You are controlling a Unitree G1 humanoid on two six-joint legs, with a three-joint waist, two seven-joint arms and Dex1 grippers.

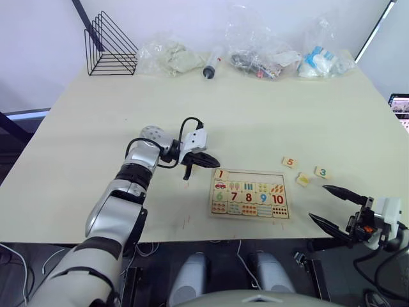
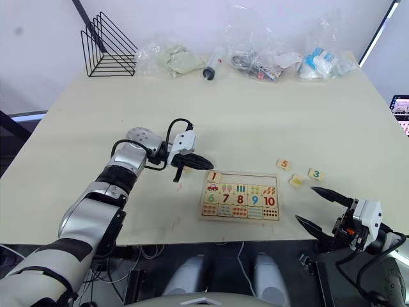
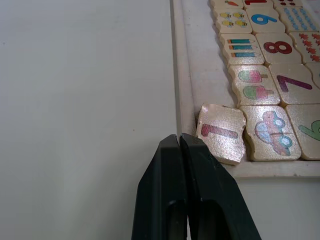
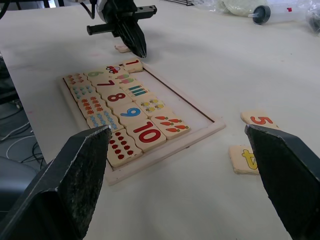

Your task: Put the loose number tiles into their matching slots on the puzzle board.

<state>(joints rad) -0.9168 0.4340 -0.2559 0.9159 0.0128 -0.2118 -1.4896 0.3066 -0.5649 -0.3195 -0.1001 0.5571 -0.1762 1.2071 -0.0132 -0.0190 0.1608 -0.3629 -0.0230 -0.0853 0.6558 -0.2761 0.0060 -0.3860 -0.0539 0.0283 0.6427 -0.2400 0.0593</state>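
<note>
Meanwhile, the left gripper (image 1: 203,160), jaws pressed together, nudged tile 1 (image 3: 221,132), lying crooked at the puzzle board (image 1: 250,211)'s corner slot; seating it looked next, while the right gripper (image 1: 332,206) waited spread.

Pale wood puzzle board (image 4: 165,142) w/ a smooth rim; tile 1 (image 3: 221,131) also light wood, face a bit glossy, catching light, edges rough-ish; loose tiles 5 (image 1: 289,162) and 3 (image 1: 323,172) same pale wood, matt; table (image 1: 255,115) smooth matt cream top; left gripper (image 3: 186,145) fingers black, smooth plastic-looking w/ slight sheen; right gripper (image 4: 185,150) fingers black but grainy, matt; wire rack (image 1: 110,46) thin black metal; bags (image 1: 262,54) clear crinkly plastic.
</note>
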